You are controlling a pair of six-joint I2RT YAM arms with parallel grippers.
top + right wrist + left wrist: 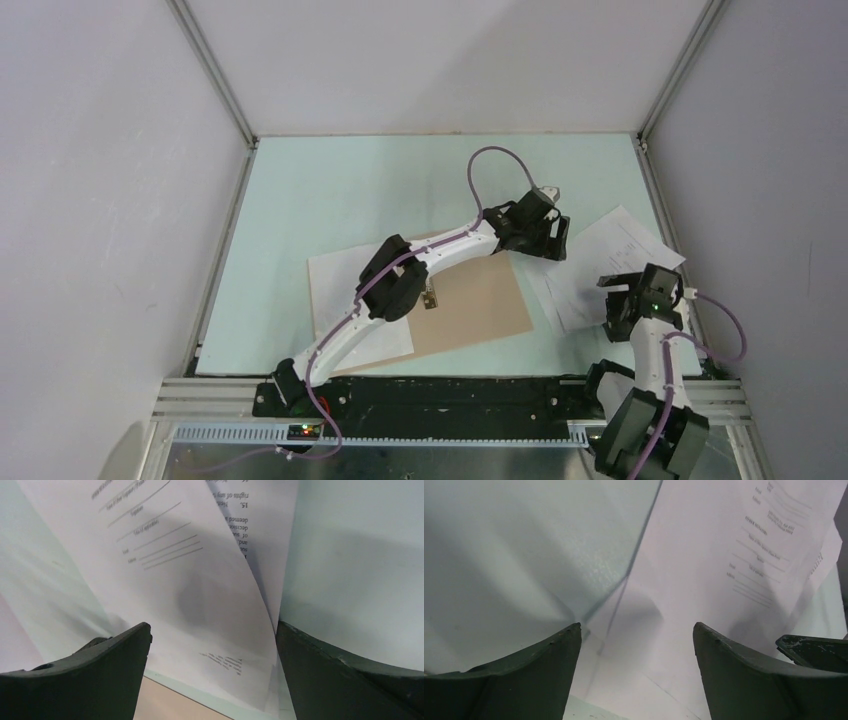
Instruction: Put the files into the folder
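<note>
Left gripper (635, 630) and right gripper (212, 627) are both hovering wide open, holding nothing, over the files (610, 265) lying fanned on the table (330, 190) just right of the folder (480, 300); a pinch here is likely risking crumpling the top sheet or dragging only one across.

The left arm (440, 250) reaches far forward, left tool (637, 630) spread wide; the right tool (213, 627), seemingly angled down, gapes too.
</note>
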